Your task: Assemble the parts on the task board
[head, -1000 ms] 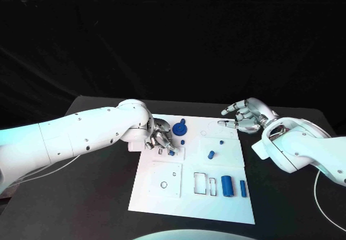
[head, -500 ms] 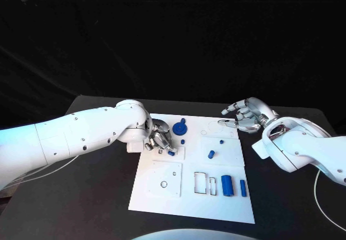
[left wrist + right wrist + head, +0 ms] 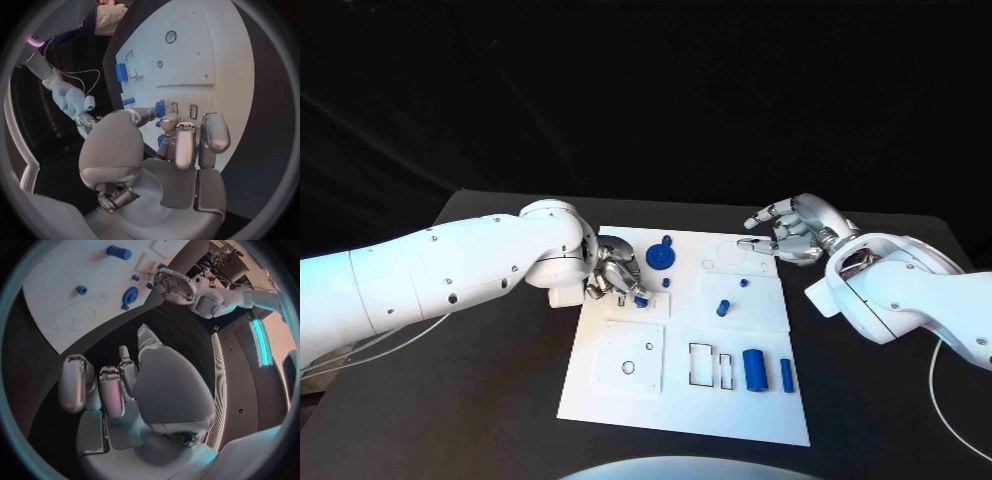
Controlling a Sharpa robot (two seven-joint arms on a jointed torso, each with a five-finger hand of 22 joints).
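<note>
White board, blue parts, hands at its far end.

Board (image 3: 678, 395) lies flat mid-table, stiff plate with cut-out slots. Blue disc (image 3: 658, 260), cylinder (image 3: 756, 370), bar (image 3: 786, 376) and peg (image 3: 724, 308) look light, rigid, likely slick; best pinched by their sides. Left hand (image 3: 617, 275) pinches a small blue part (image 3: 160, 108) over the board's far left. Right hand (image 3: 790, 232) hovers, fingers apart, empty.
</note>
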